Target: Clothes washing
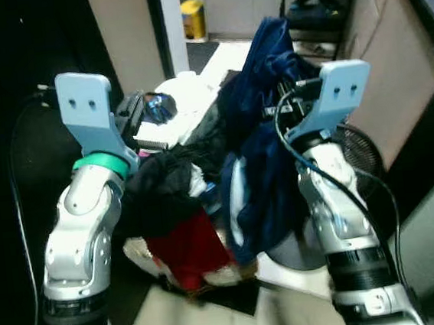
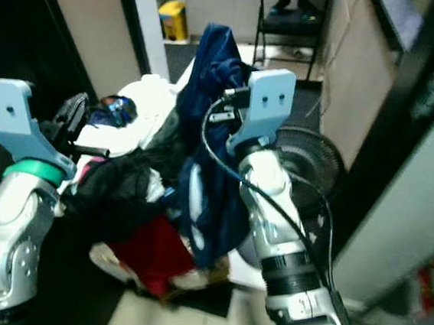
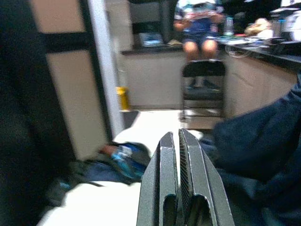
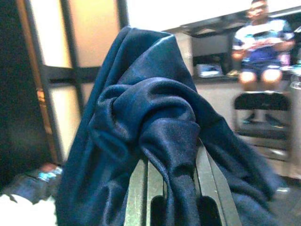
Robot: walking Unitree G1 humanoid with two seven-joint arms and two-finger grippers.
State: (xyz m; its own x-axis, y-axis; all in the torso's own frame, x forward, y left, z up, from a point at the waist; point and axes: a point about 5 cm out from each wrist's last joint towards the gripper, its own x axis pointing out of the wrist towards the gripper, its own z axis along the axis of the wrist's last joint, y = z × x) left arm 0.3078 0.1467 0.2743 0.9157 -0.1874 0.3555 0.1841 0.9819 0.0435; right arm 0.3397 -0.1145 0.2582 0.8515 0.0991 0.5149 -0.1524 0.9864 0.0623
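Ahead of me in the head views, my right gripper [image 1: 292, 105] lifts one navy garment [image 1: 267, 165] off the mixed laundry pile [image 1: 172, 213] on a raised support; I'd judge sorting has barely begun, no washer visible. Left wrist: my left gripper [image 3: 178, 141] is closed, empty, over the pile. Right wrist: fingers clamp the navy cloth, draped over them; one seated person [image 4: 258, 52] behind.

Navy garment [image 4: 155, 127]: smooth cloth, faint sheen. Red garment [image 1: 188, 246], lower centre: matt cloth. Arm shells [image 1: 81, 229]: glossy silver. Floor tiles [image 1: 178, 320]: smooth.
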